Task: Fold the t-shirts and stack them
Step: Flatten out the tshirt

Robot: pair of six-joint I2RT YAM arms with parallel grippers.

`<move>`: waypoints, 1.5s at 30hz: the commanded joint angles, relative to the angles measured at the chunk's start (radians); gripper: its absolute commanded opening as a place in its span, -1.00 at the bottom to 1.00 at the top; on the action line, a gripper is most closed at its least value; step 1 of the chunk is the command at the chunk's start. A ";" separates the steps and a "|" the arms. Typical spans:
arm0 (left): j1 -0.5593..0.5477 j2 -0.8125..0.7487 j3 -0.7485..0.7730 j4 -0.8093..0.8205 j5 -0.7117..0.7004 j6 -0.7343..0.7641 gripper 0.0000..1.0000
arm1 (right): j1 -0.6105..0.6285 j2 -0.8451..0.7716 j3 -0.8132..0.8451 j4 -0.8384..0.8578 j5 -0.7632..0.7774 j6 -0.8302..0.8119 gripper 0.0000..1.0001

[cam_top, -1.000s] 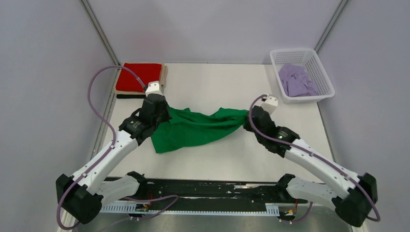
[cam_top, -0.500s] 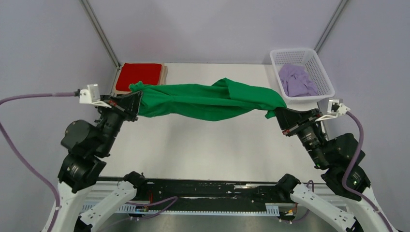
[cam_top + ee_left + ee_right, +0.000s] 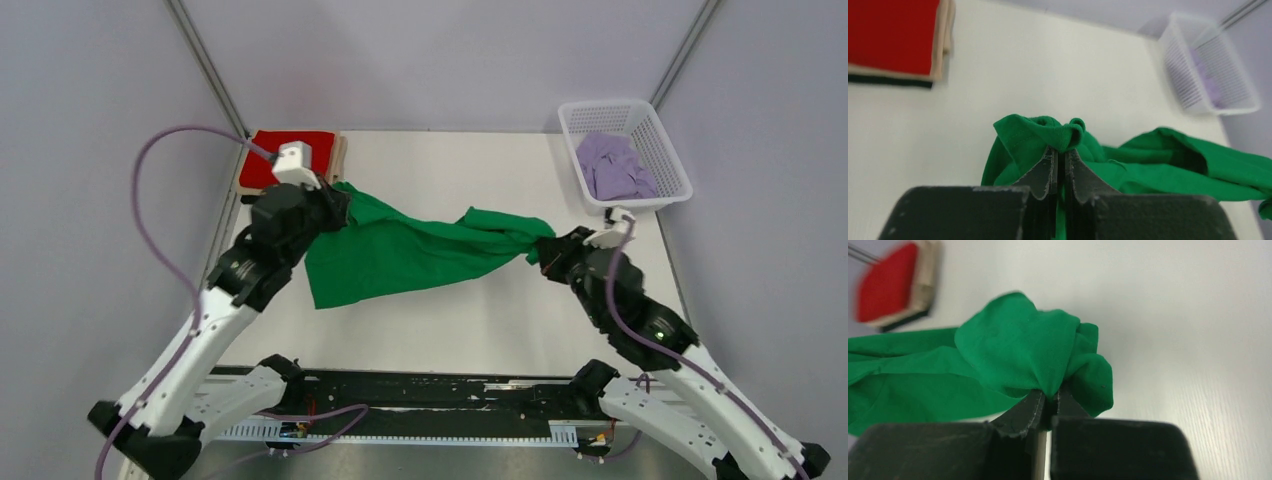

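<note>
Status: green t-shirt (image 3: 400,255) pinched at both ends

Top view. Green t-shirt lifted off the table (image 3: 450,320), hanging between the arms. Left gripper (image 3: 335,205) at its far-left end, right gripper (image 3: 548,255) at its right end. Folded stack in the far-left corner: red t-shirt (image 3: 275,150) on top, beige t-shirt (image 3: 340,150) edge under it, black t-shirt (image 3: 245,199) a sliver at the bottom. Lilac t-shirt (image 3: 610,165) bunched inside the white basket (image 3: 672,150), far-right corner.

Left wrist. Jaws nearly together, nipping a rolled fold of green cloth at their tips. Rest of the shirt spreads right. Stack at upper left, well apart.

Right wrist. Jaws pressed together on a bunched wad of green; cloth trails left. Stack blurred, upper left.
</note>
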State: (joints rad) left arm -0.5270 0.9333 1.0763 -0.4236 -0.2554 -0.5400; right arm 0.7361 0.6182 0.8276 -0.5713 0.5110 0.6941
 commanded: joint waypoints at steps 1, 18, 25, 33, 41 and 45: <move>0.004 0.160 -0.140 -0.020 -0.012 -0.092 -0.52 | -0.041 0.166 -0.163 -0.130 0.038 0.214 -0.94; 0.023 0.251 -0.210 -0.055 0.001 -0.181 0.99 | -0.104 0.138 -0.162 0.018 -0.062 0.009 1.00; 0.027 0.388 -0.195 0.033 0.113 -0.195 0.61 | -0.104 0.196 -0.201 0.112 -0.185 -0.023 1.00; 0.027 0.565 -0.149 0.030 0.056 -0.190 0.25 | -0.105 0.295 -0.241 0.129 -0.274 -0.002 1.00; 0.027 0.657 -0.097 0.008 0.060 -0.179 -0.43 | -0.104 0.310 -0.272 0.129 -0.281 0.014 1.00; 0.027 0.630 -0.095 -0.020 0.061 -0.180 -0.99 | -0.104 0.297 -0.275 0.129 -0.292 0.017 1.00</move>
State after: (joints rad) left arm -0.5026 1.5879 0.9455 -0.4282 -0.1776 -0.7174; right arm 0.6334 0.9344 0.5549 -0.4850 0.2386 0.6983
